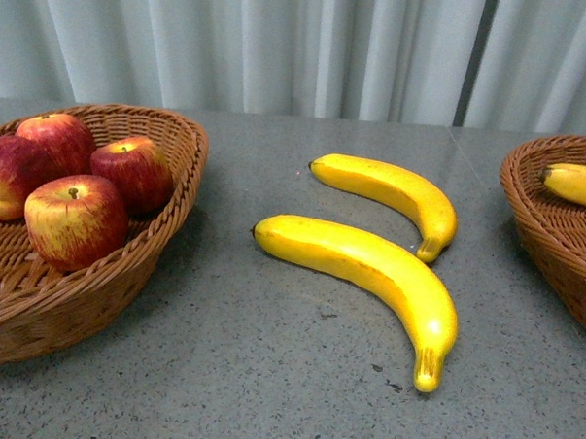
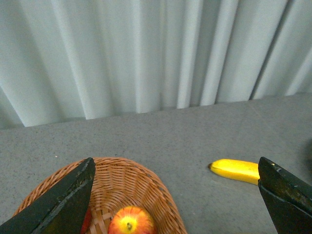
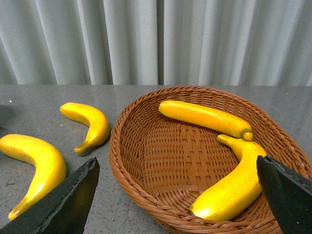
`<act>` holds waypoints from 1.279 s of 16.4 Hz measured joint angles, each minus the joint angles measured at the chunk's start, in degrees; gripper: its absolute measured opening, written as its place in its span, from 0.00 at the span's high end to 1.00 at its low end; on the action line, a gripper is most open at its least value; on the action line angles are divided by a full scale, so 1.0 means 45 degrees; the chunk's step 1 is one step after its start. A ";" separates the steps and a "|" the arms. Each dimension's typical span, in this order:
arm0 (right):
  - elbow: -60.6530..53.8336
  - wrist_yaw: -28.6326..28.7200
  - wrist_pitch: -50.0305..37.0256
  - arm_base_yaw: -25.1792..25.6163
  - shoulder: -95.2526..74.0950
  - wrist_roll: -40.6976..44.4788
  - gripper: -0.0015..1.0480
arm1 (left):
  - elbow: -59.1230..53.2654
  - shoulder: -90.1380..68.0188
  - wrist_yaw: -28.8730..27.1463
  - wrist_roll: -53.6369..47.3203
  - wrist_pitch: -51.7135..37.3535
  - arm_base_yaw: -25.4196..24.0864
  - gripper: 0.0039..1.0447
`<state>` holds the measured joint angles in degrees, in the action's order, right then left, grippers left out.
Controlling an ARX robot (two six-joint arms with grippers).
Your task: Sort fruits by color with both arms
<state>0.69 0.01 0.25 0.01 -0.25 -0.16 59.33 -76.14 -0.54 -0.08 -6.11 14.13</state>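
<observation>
Between the fingers of the right hand (image 3: 176,163): nothing. The fingers are spread wide, and the hand is poised over the right basket (image 3: 146,146).
Contents of that basket: two bananas, one nearly straight (image 3: 204,116) and one strongly curved (image 3: 234,187), their ends close together. The front view puts this basket at the right edge of the frame, with only one banana showing.

Entry two, the left hand (image 2: 175,165): likewise spread wide and empty, hanging over the left basket (image 2: 141,180).
Contents, seen at the left of the front frame: four apples (image 1: 74,220), clustered and touching.

On the worktop (image 1: 267,374), centre of frame: two loose fruits, close together but apart. The near banana (image 1: 369,267) has its tip toward the lower right, and the far banana (image 1: 392,190) lies behind it. Neither touches a basket.

Backdrop: a pale pleated curtain (image 1: 281,44).

Step in hand, by judgement: the apples appear sorted and the bananas are half done. Neither hand is engaged with fruit.

Next move calls for the right hand to go to a loose banana, straddle its middle, close, and carry it to the right basket. The glossy curved skin may pivot if it is gripped near an end.
</observation>
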 joint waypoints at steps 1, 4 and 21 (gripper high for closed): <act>0.0000 0.0000 0.0000 0.0000 0.0000 0.0000 0.06 | -0.1107 0.1384 0.0039 -0.0151 -0.0534 0.0087 0.07; 0.0000 -0.0005 0.0000 0.0000 0.0000 0.0000 0.06 | -0.7169 0.6494 -0.3113 -0.0068 -0.4075 0.0180 0.44; 0.0000 0.0000 -0.0005 0.0000 0.0000 0.0000 0.06 | -1.2609 1.2536 0.0112 0.0005 -0.2395 -0.3113 0.99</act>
<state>0.69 0.01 0.23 0.01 -0.25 -0.16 2.59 -19.73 -0.03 -0.05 -16.88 0.12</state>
